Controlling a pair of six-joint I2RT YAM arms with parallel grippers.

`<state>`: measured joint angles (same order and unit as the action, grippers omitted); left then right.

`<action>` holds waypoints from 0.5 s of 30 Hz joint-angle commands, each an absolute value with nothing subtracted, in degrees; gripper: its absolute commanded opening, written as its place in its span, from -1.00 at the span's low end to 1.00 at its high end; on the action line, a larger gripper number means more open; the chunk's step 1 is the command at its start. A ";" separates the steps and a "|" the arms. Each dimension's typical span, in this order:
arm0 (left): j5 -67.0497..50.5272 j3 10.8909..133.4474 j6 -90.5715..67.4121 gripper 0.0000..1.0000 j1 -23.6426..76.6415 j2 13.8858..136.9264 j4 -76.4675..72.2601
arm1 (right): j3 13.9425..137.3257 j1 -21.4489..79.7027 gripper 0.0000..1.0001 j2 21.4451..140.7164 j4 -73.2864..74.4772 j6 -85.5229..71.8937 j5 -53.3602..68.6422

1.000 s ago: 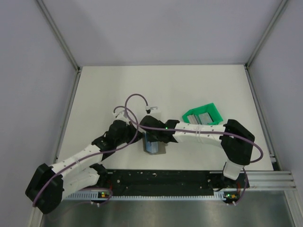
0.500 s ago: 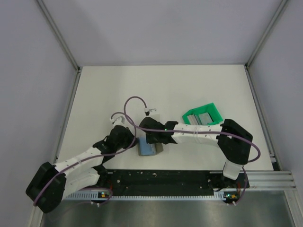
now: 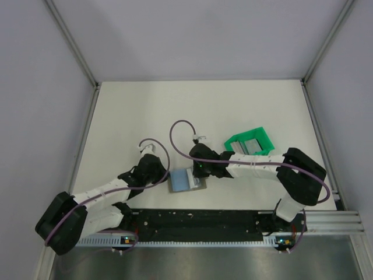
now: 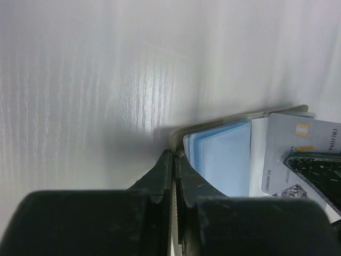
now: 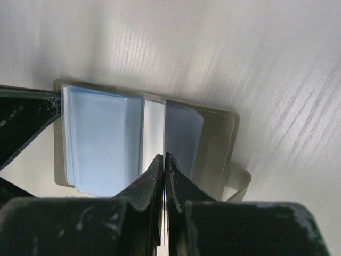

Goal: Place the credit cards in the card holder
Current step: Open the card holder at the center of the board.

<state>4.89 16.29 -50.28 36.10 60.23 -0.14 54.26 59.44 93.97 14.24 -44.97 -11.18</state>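
On the white counter (image 3: 145,111) the card holder (image 3: 180,182) lies open between our arms. Our left tool (image 4: 174,160) pinches its left edge, while our right tool (image 5: 163,160), nearer the pockets, grips a credit card (image 4: 298,154) edge-on over them.

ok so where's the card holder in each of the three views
top external: card holder lies open near the table's front edge, between both arms.
left wrist: lower right, edge pinched by the left fingers, a credit card over it.
right wrist: centre, spread open beyond the right fingers.
shared landmark: its light blue sleeves.
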 commanded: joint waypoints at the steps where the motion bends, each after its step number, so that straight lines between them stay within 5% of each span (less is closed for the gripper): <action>1: 5.72 18.19 -47.46 -0.95 36.12 62.57 -2.10 | 51.07 58.18 -1.00 92.46 5.82 -43.33 -4.58; 15: 5.27 18.81 -47.55 -0.91 36.21 65.66 -3.69 | 42.37 58.10 -1.00 90.27 -12.82 -50.36 -0.79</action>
<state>5.02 18.02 -47.88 36.10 64.77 -3.20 44.97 58.33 93.36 -4.45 -48.01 -2.20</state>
